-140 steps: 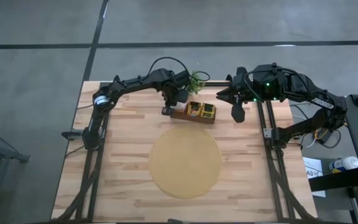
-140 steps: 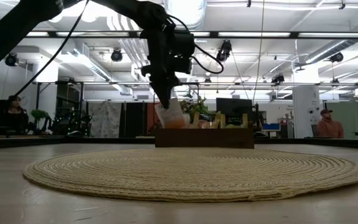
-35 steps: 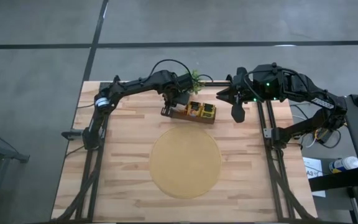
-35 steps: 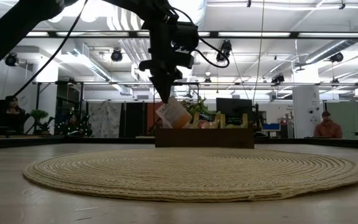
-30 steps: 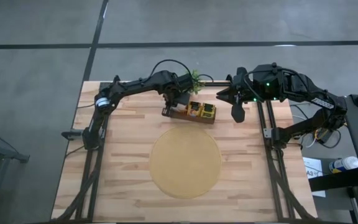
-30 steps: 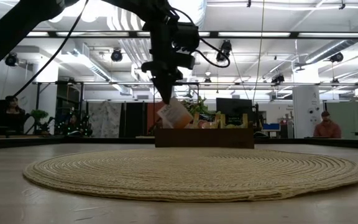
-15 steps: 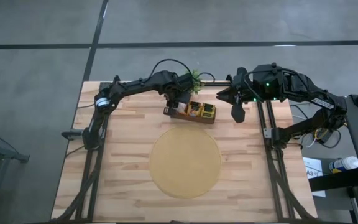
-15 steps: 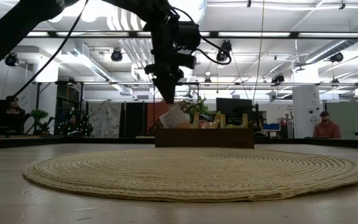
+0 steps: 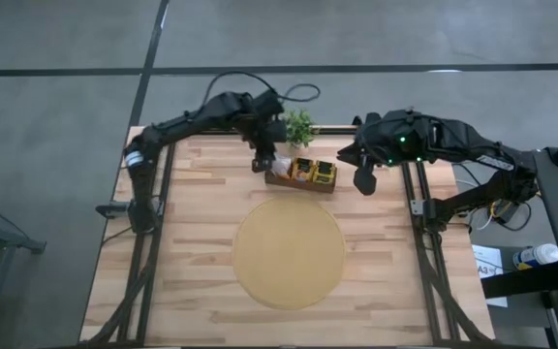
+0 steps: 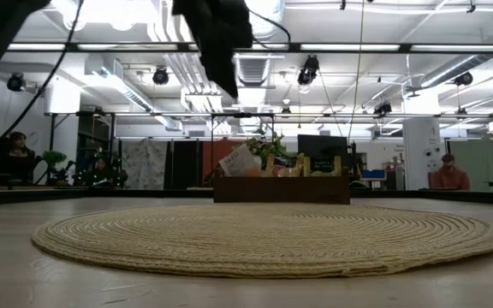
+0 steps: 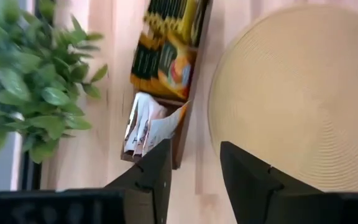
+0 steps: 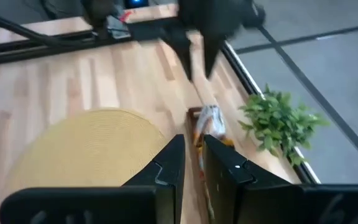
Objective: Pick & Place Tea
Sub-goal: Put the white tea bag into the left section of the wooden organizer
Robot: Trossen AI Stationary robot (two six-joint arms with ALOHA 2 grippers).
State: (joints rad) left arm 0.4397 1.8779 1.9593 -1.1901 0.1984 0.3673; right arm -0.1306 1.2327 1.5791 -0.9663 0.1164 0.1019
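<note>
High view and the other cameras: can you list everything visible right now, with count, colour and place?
Tea packets: several, white and orange-red, in the left end of the box; none held.
Yellow tea packets: many, filling the other compartments.
Box: one, brown wood, behind the mat.
Mat: one, tan, round, table centre.
Plant: one, green, at the back edge.
Table: one, light wood.
People: two, seated in the background.
Left pincer: open, above the box's left end.
Right pincer: right of the box, empty.
</note>
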